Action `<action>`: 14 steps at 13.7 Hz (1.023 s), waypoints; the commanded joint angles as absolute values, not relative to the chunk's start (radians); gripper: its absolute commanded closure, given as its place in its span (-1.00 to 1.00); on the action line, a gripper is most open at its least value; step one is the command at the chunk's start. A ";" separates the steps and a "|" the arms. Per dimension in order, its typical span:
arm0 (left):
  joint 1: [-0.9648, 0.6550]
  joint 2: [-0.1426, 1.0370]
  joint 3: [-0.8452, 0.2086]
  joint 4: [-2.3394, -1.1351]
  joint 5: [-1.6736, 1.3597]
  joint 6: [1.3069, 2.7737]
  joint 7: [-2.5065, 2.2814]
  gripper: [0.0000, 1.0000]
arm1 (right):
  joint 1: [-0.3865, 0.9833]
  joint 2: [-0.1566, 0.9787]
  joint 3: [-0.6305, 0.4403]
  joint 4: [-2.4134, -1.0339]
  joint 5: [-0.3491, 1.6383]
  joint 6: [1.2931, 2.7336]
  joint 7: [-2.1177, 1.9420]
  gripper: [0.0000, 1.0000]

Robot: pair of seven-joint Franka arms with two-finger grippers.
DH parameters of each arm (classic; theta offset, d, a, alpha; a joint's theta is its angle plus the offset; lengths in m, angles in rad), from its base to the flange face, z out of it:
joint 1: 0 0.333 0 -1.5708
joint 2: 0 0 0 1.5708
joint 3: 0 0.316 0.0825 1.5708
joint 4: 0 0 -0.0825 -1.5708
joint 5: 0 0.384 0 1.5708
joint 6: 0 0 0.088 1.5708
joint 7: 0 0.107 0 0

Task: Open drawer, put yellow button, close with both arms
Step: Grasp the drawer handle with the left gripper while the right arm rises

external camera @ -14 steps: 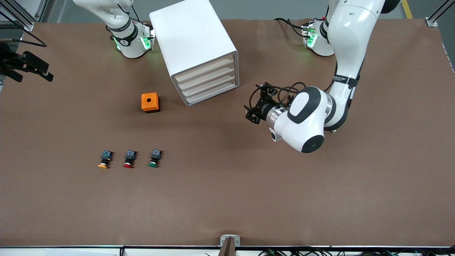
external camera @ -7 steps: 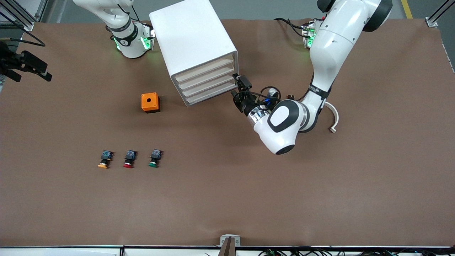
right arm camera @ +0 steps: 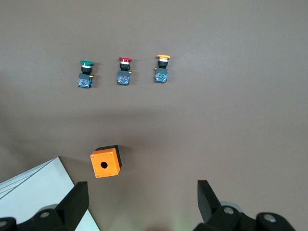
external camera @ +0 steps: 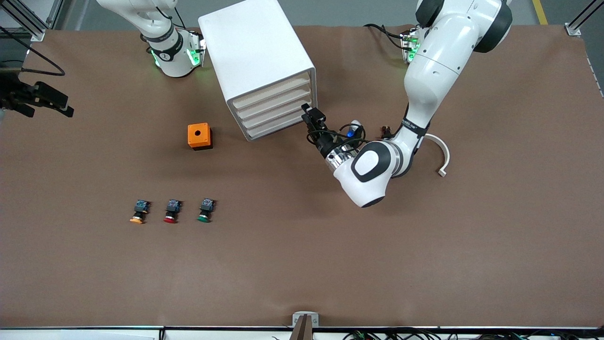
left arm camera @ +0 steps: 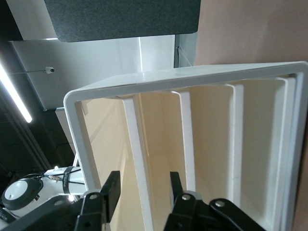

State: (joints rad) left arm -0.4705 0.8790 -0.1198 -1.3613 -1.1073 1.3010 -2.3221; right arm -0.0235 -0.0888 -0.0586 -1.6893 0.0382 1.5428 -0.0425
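The white cabinet [external camera: 257, 52] stands near the robots' bases, all four drawers shut. The uppermost drawer [external camera: 271, 92] also shows in the left wrist view [left arm camera: 108, 144]. My left gripper [external camera: 309, 113] is open at the drawer fronts, at the cabinet's corner toward the left arm's end. In the left wrist view my left gripper [left arm camera: 143, 190] straddles a white drawer lip nearest the cabinet's top. The yellow button [external camera: 137, 212] lies on the table, nearer the front camera, and shows in the right wrist view [right arm camera: 162, 67]. My right gripper [external camera: 63, 106] [right arm camera: 142, 197] waits open, empty and high over the right arm's end.
A red-capped button [external camera: 171, 211] and a green-capped button [external camera: 205, 210] lie in a row beside the yellow one. An orange box with a round hole [external camera: 199, 136] stands between the buttons and the cabinet. The brown table [external camera: 302, 264] is wide.
My left arm has swung its gripper from over the open table to the cabinet's drawer fronts. The right gripper has barely shifted. The buttons and drawers have not moved.
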 commanded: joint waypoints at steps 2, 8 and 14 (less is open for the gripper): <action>-0.514 0.888 -0.138 -1.336 -1.137 1.287 -2.353 0.03 | -0.026 -0.086 -0.054 -1.675 0.025 1.542 -0.035 -1.00; -0.609 0.884 -0.132 -1.335 -1.121 1.293 -2.356 0.23 | -0.037 -0.002 -0.054 -1.638 0.020 1.565 -0.035 -1.00; -0.617 0.897 -0.127 -1.338 -1.124 1.304 -2.393 0.70 | -0.072 0.078 -0.055 -1.605 0.018 1.566 -0.060 -1.00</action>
